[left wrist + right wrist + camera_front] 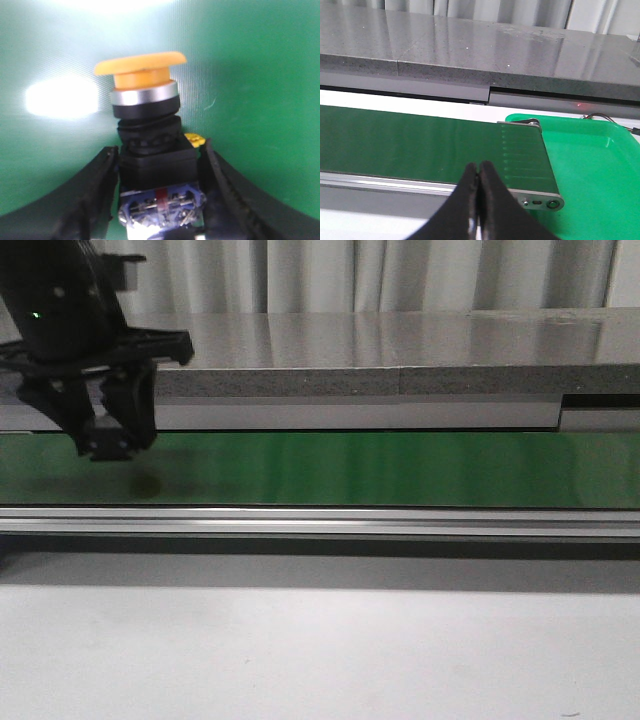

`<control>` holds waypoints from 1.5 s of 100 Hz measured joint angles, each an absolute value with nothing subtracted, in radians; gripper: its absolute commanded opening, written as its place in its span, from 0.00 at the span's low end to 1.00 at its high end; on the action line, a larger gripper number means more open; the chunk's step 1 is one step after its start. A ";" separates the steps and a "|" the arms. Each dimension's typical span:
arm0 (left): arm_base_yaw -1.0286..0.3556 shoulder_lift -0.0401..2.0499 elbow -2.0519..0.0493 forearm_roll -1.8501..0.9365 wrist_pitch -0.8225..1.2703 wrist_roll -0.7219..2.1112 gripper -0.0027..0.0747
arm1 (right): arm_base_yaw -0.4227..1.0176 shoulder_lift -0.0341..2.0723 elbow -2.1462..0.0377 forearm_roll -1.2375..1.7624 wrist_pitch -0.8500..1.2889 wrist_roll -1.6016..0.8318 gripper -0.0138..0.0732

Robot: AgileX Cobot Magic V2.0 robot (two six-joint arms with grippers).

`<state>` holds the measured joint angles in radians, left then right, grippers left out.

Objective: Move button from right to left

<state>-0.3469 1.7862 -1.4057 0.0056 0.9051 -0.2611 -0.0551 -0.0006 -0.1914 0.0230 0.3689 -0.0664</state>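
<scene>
At the far left end of the green conveyor belt [380,468], the left gripper [112,445] hangs just above the belt surface, casting a small dark shadow below and slightly right of itself, nearer the belt's front edge. In the left wrist view its two black fingers [95,195] are clamped against either side of the button [150,145], pressing the black boxy body while the round yellow cap, the silver ring beneath it and the blue and red terminal block stay exposed; green belt fills the space behind and around the cap. From the gripper rightward the belt runs on bare to the right edge of the front view, bounded at its front edge by a silver rail [330,523] and at its back edge by a pale strip under the grey stone ledge [400,350]. In front of the rail lies the white tabletop [320,650]. Farther right, the right wrist view shows the belt's right end with its roller and end cap, and just past that end a green tray [590,170] sitting lower beside it. The right gripper [478,172] is over the belt's front edge near that right end, its fingers pressed together with nothing between them.
</scene>
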 measured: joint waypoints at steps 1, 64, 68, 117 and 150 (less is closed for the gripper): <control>-0.341 1.782 -1.406 0.009 0.907 -0.261 0.35 | -0.055 -0.001 -0.191 0.023 0.369 -0.066 0.09; 0.133 1.657 -1.406 0.084 1.039 0.071 0.34 | -0.055 -0.001 -0.191 0.023 0.369 -0.066 0.09; 0.162 1.657 -1.406 0.084 1.041 0.084 0.34 | -0.055 -0.001 -0.191 0.023 0.369 -0.066 0.09; 0.294 1.853 -1.395 0.090 0.981 0.251 0.35 | -0.055 -0.001 -0.191 0.023 0.369 -0.066 0.09; 0.294 2.017 -1.395 0.115 0.892 0.251 0.51 | -0.055 -0.001 -0.191 0.023 0.369 -0.066 0.09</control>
<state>0.2944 2.0170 -1.3945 0.1152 0.8919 0.2507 -0.0551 -0.0006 -0.1914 0.0230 0.3689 -0.0664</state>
